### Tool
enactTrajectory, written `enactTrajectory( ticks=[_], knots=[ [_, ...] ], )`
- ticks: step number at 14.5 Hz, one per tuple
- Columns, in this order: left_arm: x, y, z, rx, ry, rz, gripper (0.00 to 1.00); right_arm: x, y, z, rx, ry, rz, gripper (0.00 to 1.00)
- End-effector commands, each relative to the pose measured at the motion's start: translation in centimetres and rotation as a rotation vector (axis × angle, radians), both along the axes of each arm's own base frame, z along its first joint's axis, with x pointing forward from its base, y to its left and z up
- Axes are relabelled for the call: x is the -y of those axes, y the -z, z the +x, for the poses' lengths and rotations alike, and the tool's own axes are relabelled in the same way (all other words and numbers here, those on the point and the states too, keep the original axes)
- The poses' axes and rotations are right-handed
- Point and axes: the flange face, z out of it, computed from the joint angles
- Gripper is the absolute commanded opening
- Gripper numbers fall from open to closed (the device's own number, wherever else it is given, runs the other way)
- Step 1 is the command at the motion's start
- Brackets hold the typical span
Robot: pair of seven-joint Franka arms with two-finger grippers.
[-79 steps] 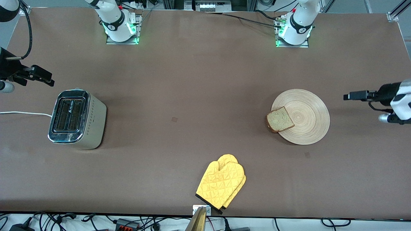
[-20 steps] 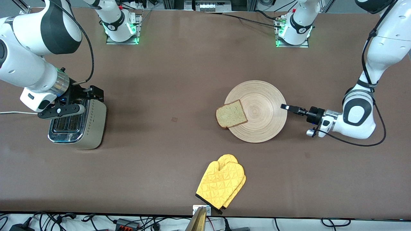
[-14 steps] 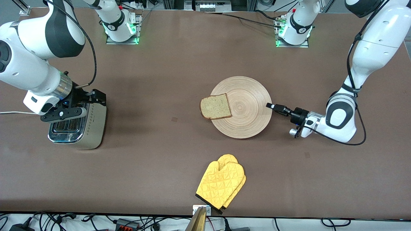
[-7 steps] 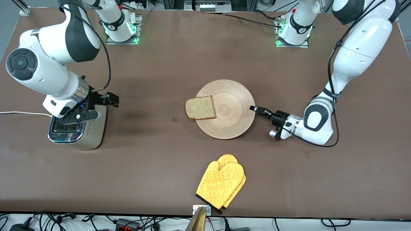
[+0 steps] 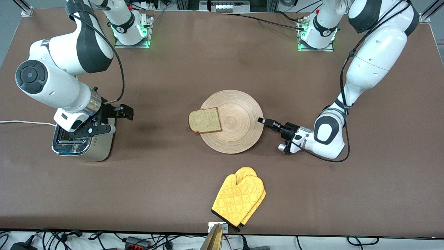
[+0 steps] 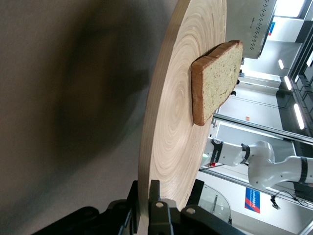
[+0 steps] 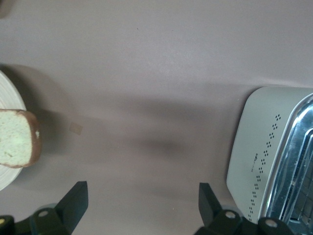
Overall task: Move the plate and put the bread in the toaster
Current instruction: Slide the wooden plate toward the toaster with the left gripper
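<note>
Your left gripper (image 5: 264, 121) is clamped on the plate (image 5: 239, 132) at its 3 o'clock rim, mid-desk. The bread (image 5: 204, 120) lies at the plate's 9 o'clock edge, overhanging it. Your right gripper (image 5: 111, 121) hangs with fingers spread wide over the toaster (image 5: 100, 146), which stands at the right arm's end of the desk (image 5: 173, 62).

Right gripper (image 7: 139, 208) fingers spread above brown worktop (image 7: 161, 73); toaster (image 7: 271, 152) one edge, bread (image 7: 17, 138) overhanging plate (image 7: 9, 95) rim at other.
</note>
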Motion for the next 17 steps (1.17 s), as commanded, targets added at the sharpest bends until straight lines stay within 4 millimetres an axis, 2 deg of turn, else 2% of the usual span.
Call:
enactTrajectory(
  ticks=[1, 2, 5, 8, 11, 13, 17],
  knots=[
    [1.8, 0.4, 1.0, 0.038, -0.012, -0.026, 0.00, 0.1, 0.4, 0.4, -0.014, 0.000, 0.011, 1.00],
    [2.5, 0.5, 0.8, 0.036, -0.003, -0.029, 0.00, 0.3, 1.1, 0.6, -0.020, -0.021, 0.004, 1.00],
    [2.8, 1.0, 0.8, 0.034, -0.013, -0.027, 0.00, 0.0, 1.9, 0.7, -0.026, -0.056, 0.003, 1.00],
    [4.5, 0.8, 0.6, 0.035, -0.005, -0.042, 0.00, -1.0, 2.8, 0.5, -0.030, -0.045, 0.006, 1.00],
    [6.1, 0.9, 0.5, 0.056, -0.018, -0.030, 0.00, -0.7, 3.7, 0.7, -0.041, -0.035, 0.008, 1.00],
    [7.0, 0.9, 0.2, 0.061, -0.009, -0.025, 0.00, -0.9, 3.8, 0.7, -0.047, 0.033, 0.002, 1.00],
    [6.8, 1.1, 0.1, 0.082, 0.007, -0.033, 0.04, -1.4, 5.3, 1.1, -0.067, 0.075, 0.042, 1.00]
  ],
)
